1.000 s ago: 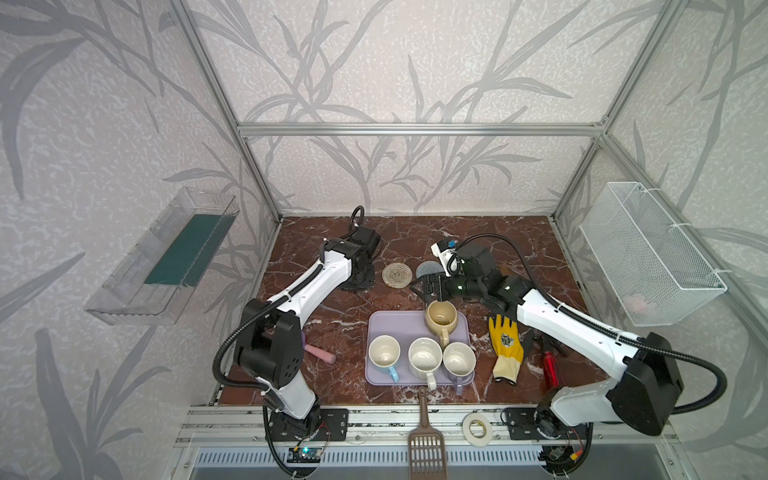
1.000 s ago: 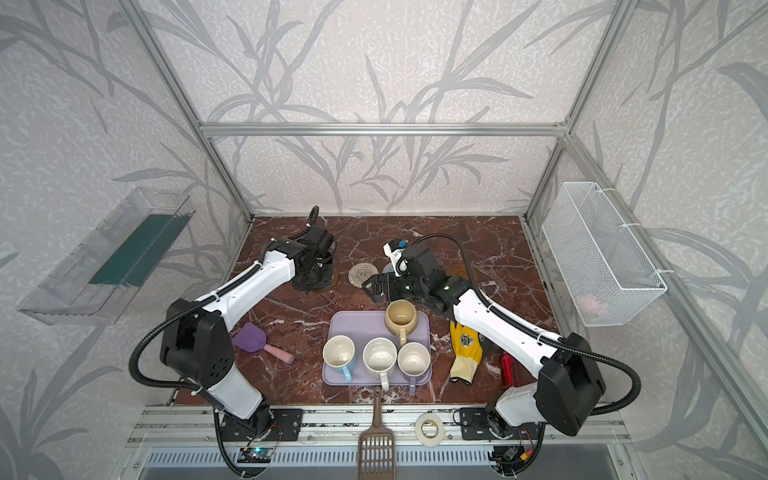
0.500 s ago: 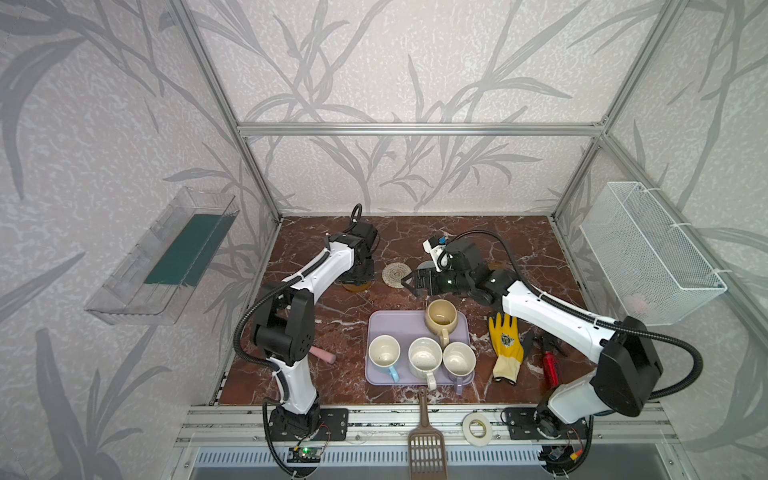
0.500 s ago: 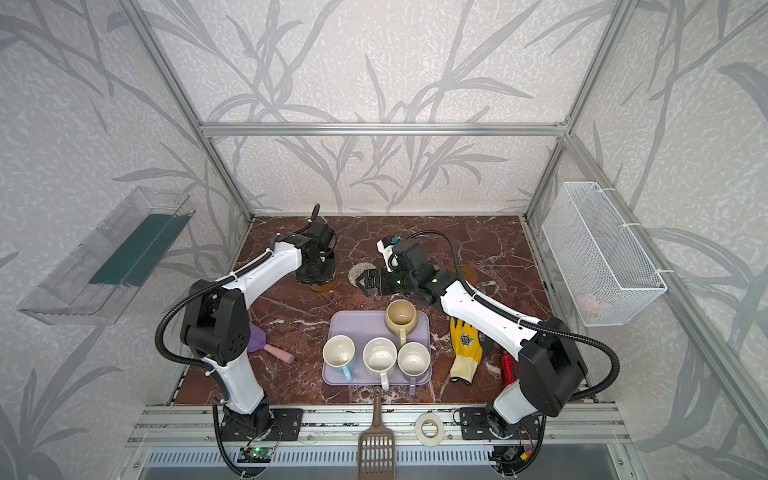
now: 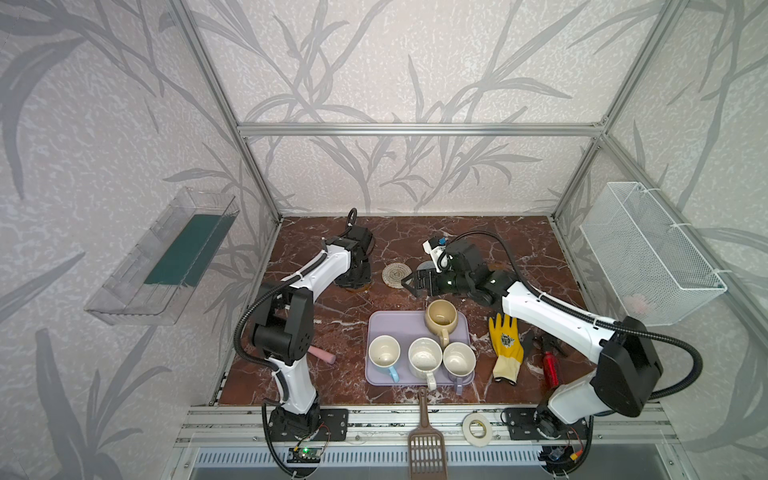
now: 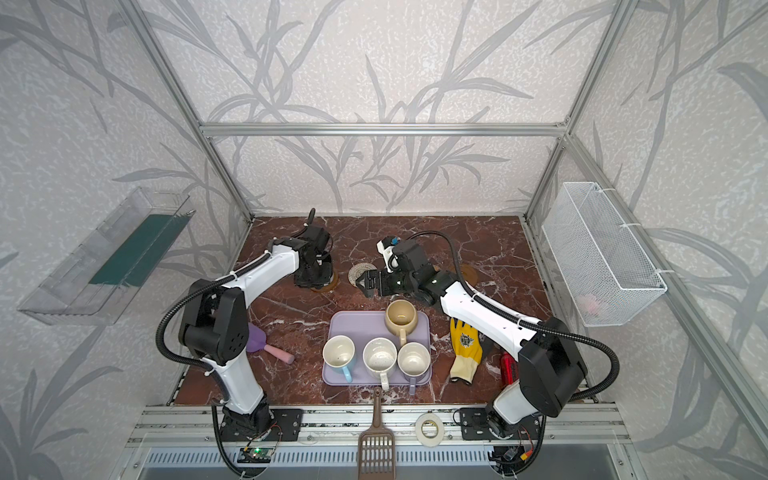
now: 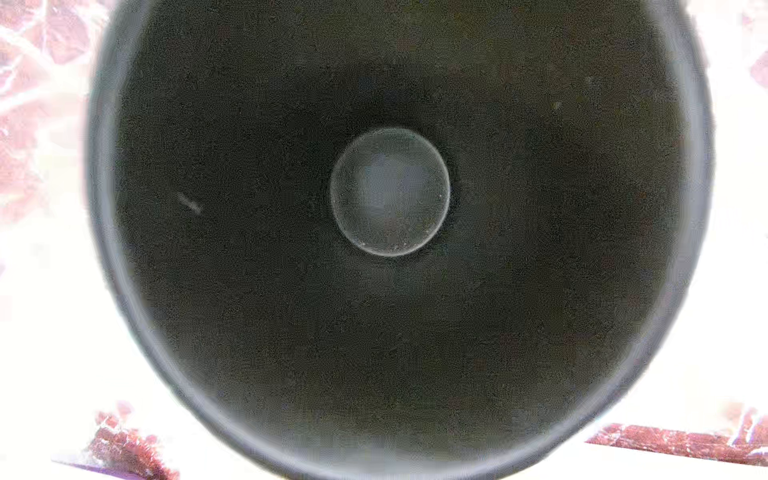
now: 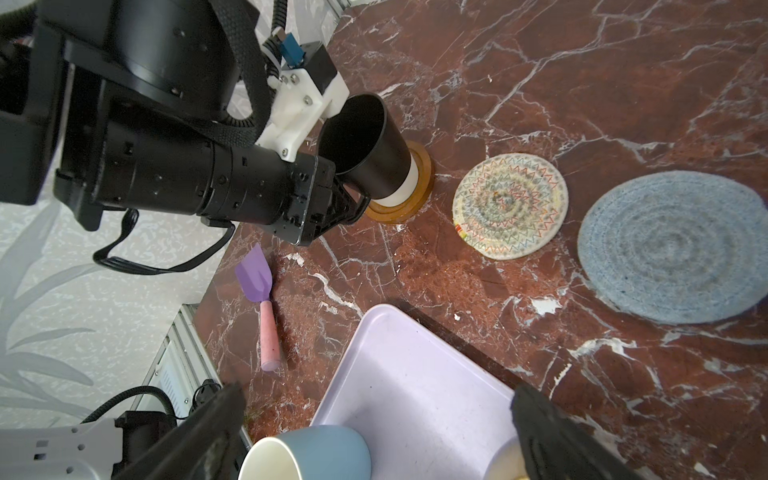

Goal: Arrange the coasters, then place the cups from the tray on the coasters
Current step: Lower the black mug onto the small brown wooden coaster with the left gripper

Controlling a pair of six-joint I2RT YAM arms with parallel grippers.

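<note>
The left gripper (image 8: 347, 200) is closed tight on the black mug (image 8: 376, 153), upper left of centre in the right wrist view. Whether it clamps the handle or the wall is hidden behind the mug. The mug's pale base sits inside the rim of an amber coaster (image 8: 415, 195); whether its full weight rests there cannot be told. The left wrist view looks straight down the mug's bore, which suggests the grip keeps the mug close to vertical for a flat set-down. Right of this coaster, across the middle of the frame, lie the cream coaster (image 8: 510, 206) and the grey coaster (image 8: 673, 247), apart from each other. That spacing appears intended to give each mug body and handle its own disc. A second amber coaster (image 6: 471, 274) shows partly behind the right arm in a top view. The right gripper (image 8: 376, 392) is spread wide and holds nothing. It hovers near the upper edge of the tray (image 5: 390, 326), at centre in both top views, a pose that reads as staging for the next pick. On the tray stand the beige mug (image 5: 441, 318) at upper right and, along the lower edge, the blue mug (image 5: 384, 352), white mug (image 5: 424, 357) and lavender mug (image 5: 459, 359), with handles toward the bottom of the frame. By this layout, the first of five placements awaits release.
</note>
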